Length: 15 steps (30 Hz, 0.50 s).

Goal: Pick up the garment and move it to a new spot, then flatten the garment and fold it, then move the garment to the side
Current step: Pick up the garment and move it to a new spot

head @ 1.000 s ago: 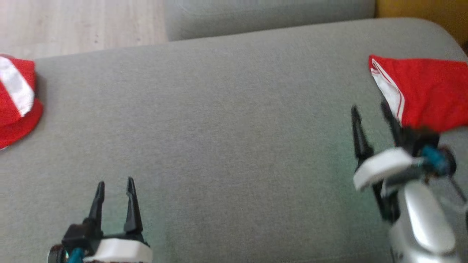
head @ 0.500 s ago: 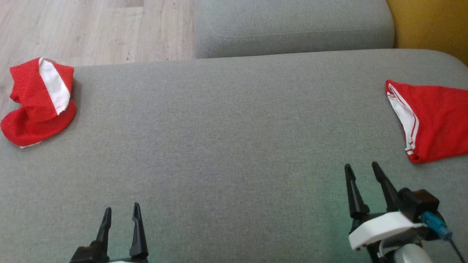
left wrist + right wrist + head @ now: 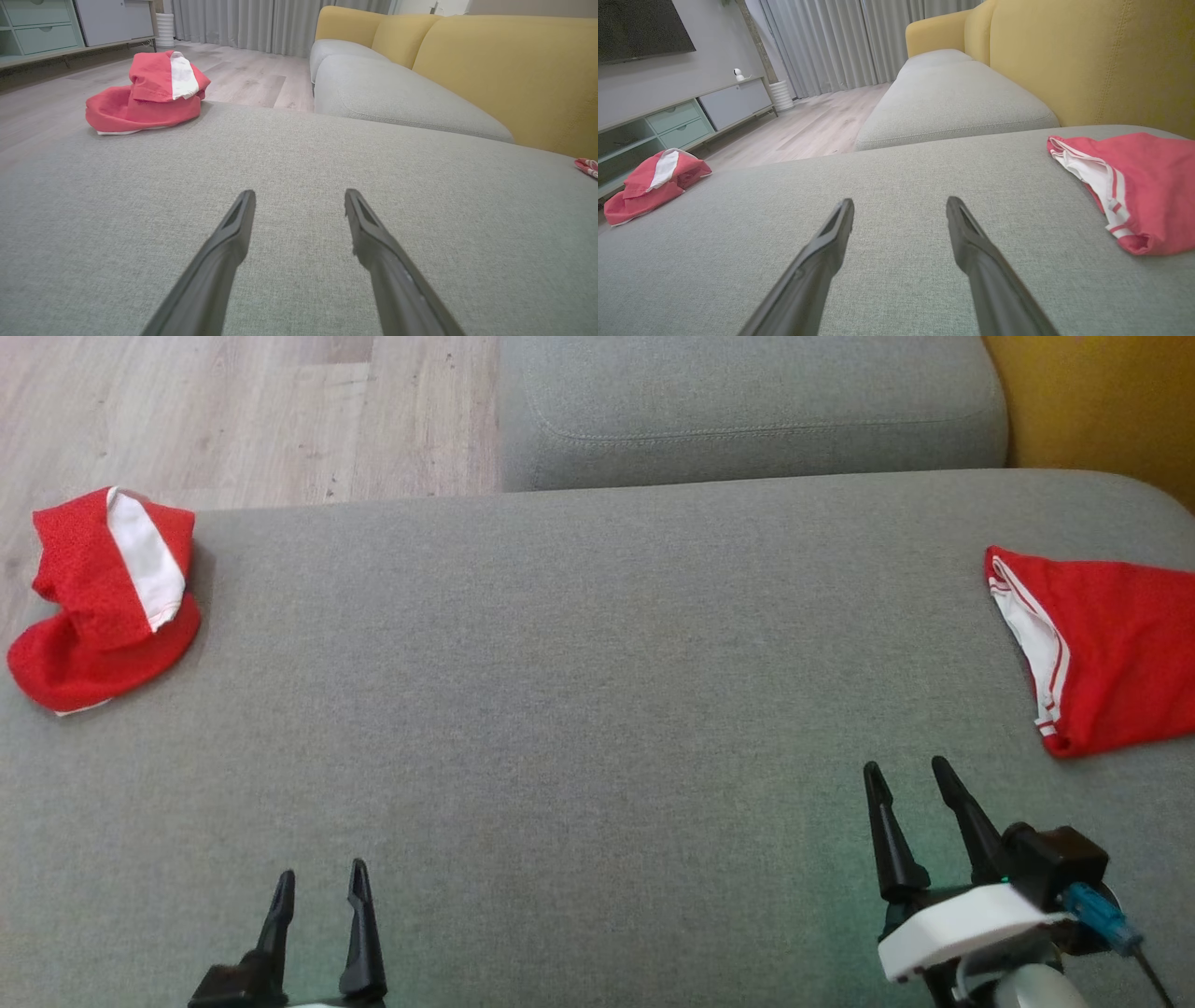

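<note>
Left gripper (image 3: 321, 870) and right gripper (image 3: 905, 764) fingers are held apart, empty; the folded garment (image 3: 1120, 653) is judged set aside at right, so the crumpled garment (image 3: 98, 607) at the sofa's (image 3: 597, 709) left edge must be grasped.

The left hand (image 3: 321, 870) and right hand (image 3: 904, 765) have long tapering black fingers (image 3: 888, 840); at lower right, a white wrist collar (image 3: 962, 919) and teal plug (image 3: 1097, 910).

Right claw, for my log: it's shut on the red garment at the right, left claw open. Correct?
No: the right claw is open and empty, apart from the garment, as the right wrist view shows. The left claw is open.
</note>
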Tool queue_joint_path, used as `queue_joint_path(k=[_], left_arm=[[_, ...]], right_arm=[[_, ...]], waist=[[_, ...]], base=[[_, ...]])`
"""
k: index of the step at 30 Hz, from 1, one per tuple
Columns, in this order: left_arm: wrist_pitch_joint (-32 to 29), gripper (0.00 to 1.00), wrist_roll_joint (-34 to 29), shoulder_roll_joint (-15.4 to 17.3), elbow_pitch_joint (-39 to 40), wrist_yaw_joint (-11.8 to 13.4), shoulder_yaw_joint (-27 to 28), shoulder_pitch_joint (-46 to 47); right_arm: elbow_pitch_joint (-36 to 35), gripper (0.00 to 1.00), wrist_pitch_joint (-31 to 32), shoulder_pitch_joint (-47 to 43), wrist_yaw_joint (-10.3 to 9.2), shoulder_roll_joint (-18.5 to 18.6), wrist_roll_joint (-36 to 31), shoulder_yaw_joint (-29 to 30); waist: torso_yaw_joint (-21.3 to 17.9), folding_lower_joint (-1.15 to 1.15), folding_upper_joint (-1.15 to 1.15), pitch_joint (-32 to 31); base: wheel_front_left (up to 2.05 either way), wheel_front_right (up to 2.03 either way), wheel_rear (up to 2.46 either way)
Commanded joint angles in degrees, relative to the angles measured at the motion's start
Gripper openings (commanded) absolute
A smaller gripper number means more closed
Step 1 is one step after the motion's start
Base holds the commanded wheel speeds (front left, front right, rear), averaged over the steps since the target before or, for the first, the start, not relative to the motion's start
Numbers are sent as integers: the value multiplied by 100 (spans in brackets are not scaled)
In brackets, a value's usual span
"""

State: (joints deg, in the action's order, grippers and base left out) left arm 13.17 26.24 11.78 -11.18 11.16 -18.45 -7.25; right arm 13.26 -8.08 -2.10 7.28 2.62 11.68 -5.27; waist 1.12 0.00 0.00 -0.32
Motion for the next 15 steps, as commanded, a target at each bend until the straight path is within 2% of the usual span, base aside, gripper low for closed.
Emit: queue_joint_path(k=[1, 9, 15], left_arm=[[30, 100, 24, 39, 171, 28, 178, 244], [4, 100, 23, 54, 183, 32, 131, 290], [-22, 100, 9, 86, 196, 30, 101, 363]], right_arm=[[-161, 100, -69, 148, 21, 26, -11, -143], [-153, 100, -66, 128, 21, 26, -19, -114], [-182, 100, -71, 77, 21, 26, -31, -70]], waist=[[4, 0, 0, 4], [121, 0, 0, 25], [679, 0, 0, 43]], base=[[0, 0, 0], [0, 0, 0], [0, 0, 0]])
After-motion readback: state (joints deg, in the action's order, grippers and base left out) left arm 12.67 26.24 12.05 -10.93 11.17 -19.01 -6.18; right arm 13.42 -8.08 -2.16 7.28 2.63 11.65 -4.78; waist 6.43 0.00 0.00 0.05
